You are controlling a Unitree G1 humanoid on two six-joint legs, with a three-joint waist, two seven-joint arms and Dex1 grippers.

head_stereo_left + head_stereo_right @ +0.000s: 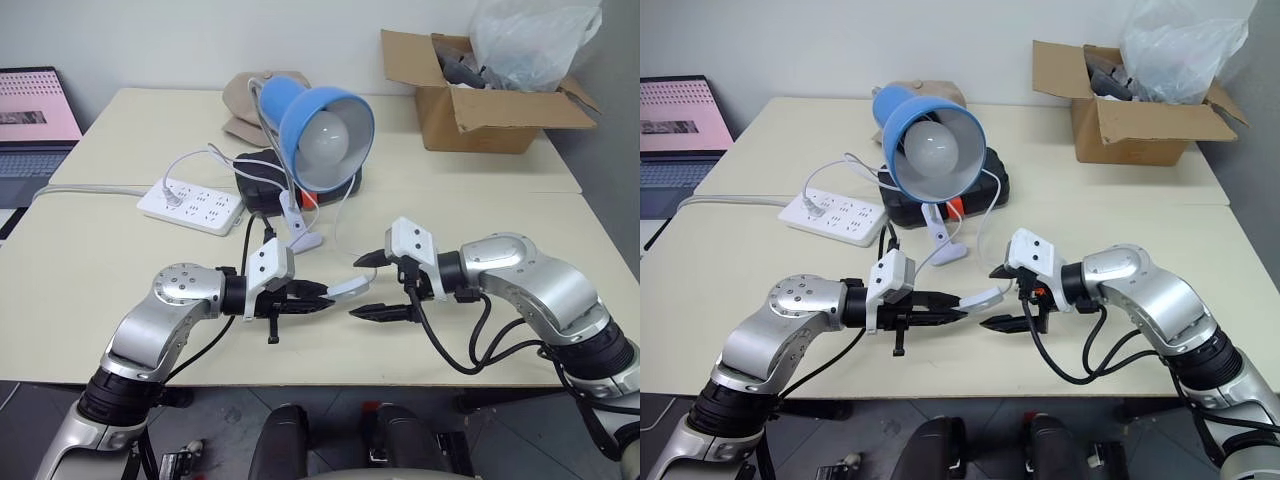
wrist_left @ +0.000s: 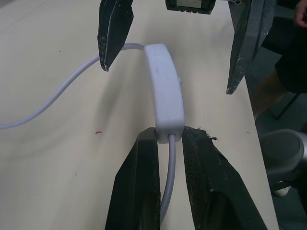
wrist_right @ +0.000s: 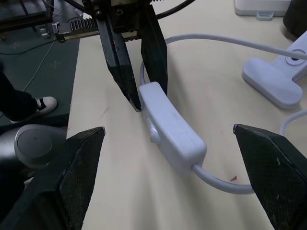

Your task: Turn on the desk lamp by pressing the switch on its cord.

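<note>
Head views: the desk lamp (image 1: 322, 128) stands near the middle of the pale desk (image 1: 90, 250), its blue shade tipped forward so the white bulb faces the robot, its white clip base resting on the desk just in front of a black case (image 1: 262, 178). A white power strip (image 1: 191, 205) lies to the robot's left of the lamp, and an open cardboard box (image 1: 480, 100) with a plastic bag in it sits at the far right corner. A laptop (image 1: 35, 120) shows at the left edge. In front of the lamp, above the desk's near edge, the left pincer (image 1: 318, 297) is clamped on one end of the switch (image 1: 347, 288), which is lifted off the desk. The right pincer (image 1: 368, 285) faces it from the other side, its two fingers spread wide, one above and one below the switch's free end, touching neither side that can be made out.

Left wrist view: the left pincer's black fingers (image 2: 139, 187) grip the near end of the white oblong switch where the cord (image 2: 53, 98) enters it. The cord curves away from the far end across the desk. The right pincer's finger tips hang to either side of that far end, well apart.

Right wrist view: the switch (image 3: 170, 127) lies between the right pincer's splayed fingers (image 3: 79, 172), with the left pincer pinching its far end. The lamp's clip base (image 3: 276, 86) lies beyond.
</note>
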